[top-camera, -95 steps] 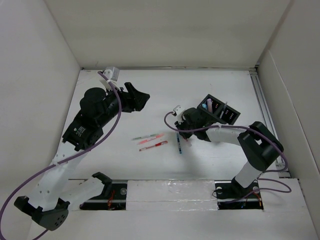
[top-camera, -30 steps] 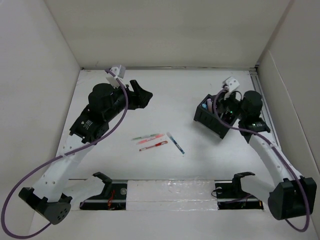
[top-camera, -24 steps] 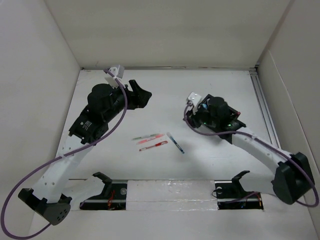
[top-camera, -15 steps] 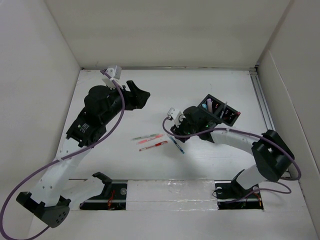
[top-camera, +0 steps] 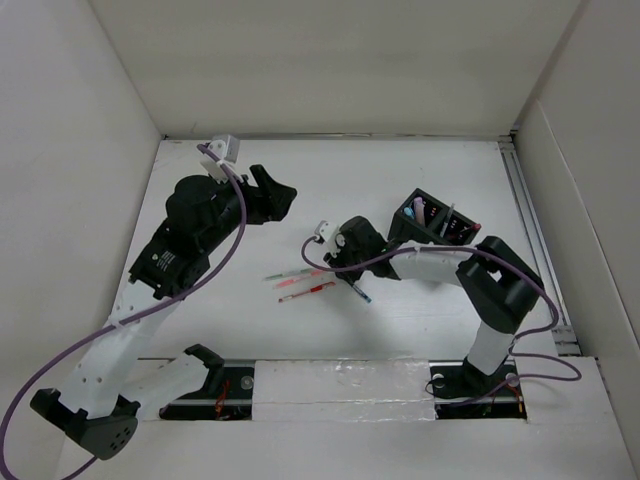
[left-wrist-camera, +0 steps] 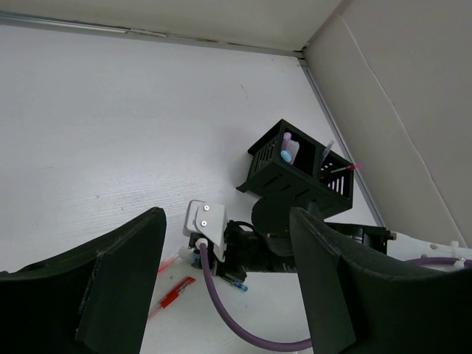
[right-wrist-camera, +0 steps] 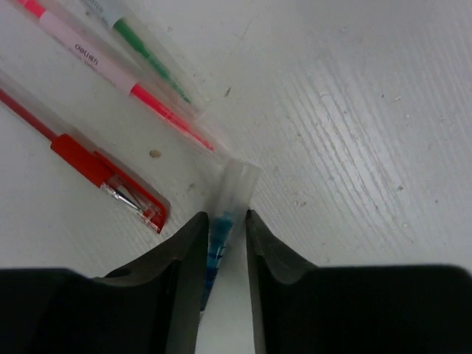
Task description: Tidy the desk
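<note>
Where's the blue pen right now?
Top view centre: the clear-capped blue pen lies between the jaws of the right gripper, just right of the red pen and pink pen.

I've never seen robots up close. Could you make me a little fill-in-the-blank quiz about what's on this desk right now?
The blue pen lies ___ the right arm's jaws.
With the green pen, pink pen and red pen beside it, ___ pens lie loose on the desk.
The black box stands on the desk's ___ side.
The left arm's jaws hold ___.
Missing words: between, four, right, nothing.
</note>
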Motion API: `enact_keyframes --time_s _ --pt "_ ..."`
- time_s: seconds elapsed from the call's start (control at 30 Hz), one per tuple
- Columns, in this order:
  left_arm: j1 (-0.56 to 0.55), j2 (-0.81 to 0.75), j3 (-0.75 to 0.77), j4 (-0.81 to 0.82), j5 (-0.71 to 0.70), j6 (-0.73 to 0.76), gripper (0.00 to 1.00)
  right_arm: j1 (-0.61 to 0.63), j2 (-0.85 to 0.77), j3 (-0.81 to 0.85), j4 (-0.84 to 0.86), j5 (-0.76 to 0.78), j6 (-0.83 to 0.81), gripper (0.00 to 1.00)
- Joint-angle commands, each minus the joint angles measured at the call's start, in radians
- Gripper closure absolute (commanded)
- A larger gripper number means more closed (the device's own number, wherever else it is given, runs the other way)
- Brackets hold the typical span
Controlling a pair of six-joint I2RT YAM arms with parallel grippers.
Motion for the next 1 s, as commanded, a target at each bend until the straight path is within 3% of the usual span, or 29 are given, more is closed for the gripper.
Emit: enact_keyframes --time_s 0.0,0.03,0.1,0.17,0.37,0.57,0.73,0.87,0.97 --pt "-0.004 -0.028 0.002 0.014 -0.012 0.009 0.36 0.006 0.021 0.025 0.028 0.058 0.020 0.69" --pt "-0.004 -0.028 0.003 0.007 -0.013 0.010 0.36 0.006 0.019 0.020 0.030 0.067 0.023 0.73" --pt "-0.004 -0.031 0.009 0.004 -0.019 0.013 0.36 0.006 0.015 0.019 0.027 0.075 0.025 0.93" --pt "-0.004 -0.029 0.017 -0.002 -0.021 0.018 0.36 -0.007 -0.022 0.019 0.022 0.064 0.025 1.00" --pt "-0.004 -0.011 0.034 0.001 -0.015 0.024 0.36 -0.080 -0.267 0.065 0.002 0.029 0.003 1.00" --pt "-0.004 0.020 0.040 0.020 0.025 0.019 0.36 -0.325 -0.512 0.063 0.074 -0.084 -0.009 1.00" --pt "-0.004 0.032 0.037 0.027 0.040 0.016 0.36 -0.610 -0.681 -0.128 0.385 -0.281 0.124 1.00" --pt "-0.004 0.037 0.025 0.037 0.043 0.010 0.36 -0.730 -0.669 -0.243 0.598 -0.447 0.274 1.00" --pt "-0.004 0.052 0.029 0.040 0.051 0.010 0.36 -0.784 -0.660 -0.324 0.674 -0.453 0.322 1.00"
